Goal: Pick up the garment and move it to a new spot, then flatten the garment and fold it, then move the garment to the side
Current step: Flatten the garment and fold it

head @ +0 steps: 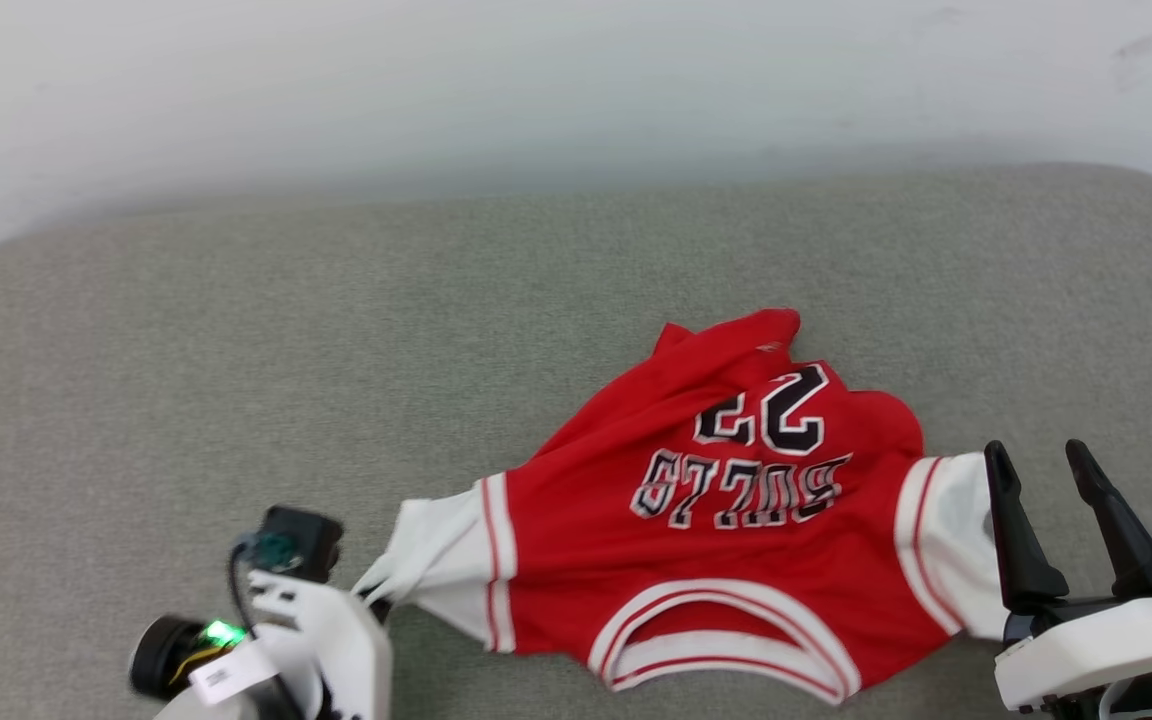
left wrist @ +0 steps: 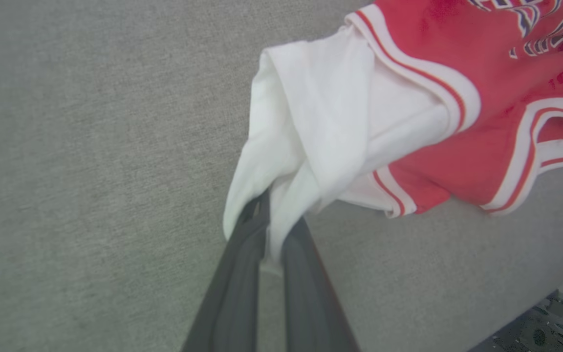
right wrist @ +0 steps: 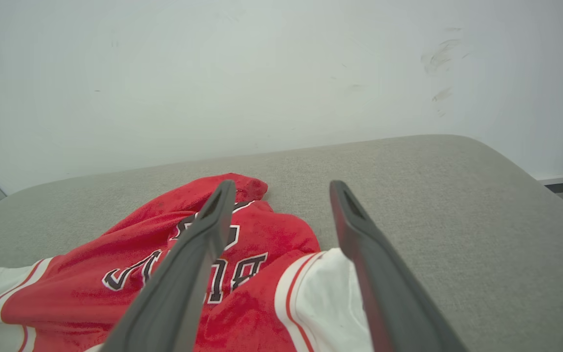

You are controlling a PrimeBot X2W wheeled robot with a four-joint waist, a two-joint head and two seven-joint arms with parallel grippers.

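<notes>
Head view: garment (head: 736,540) lies front-up on the grey padded surface (head: 336,350), toward its near edge and right of middle. Collar (head: 726,640) faces the near edge, lettering (head: 736,485) reads upside-down, hem end bunched toward the far edge. Not flat

Handling (judgement): thin soft knit, light, no stiffness. It will drape and drag rather than travel as one piece, so a one-point pull ropes it up. Best holds: sleeve ends or shoulder seams, one per gripper, so it lifts spread

Left gripper (left wrist: 275,215): fingers pinched nearly together on the gathered end of the white sleeve (left wrist: 320,122) at the garment's left, close to the near edge. Cloth runs in taut folds from the red body to the fingers

Right gripper (head: 1036,450): jaws wide, holding nothing, at the garment's right. In the right wrist view the other white sleeve (right wrist: 330,303) lies between and below its fingers; contact with the cloth cannot be told
</notes>
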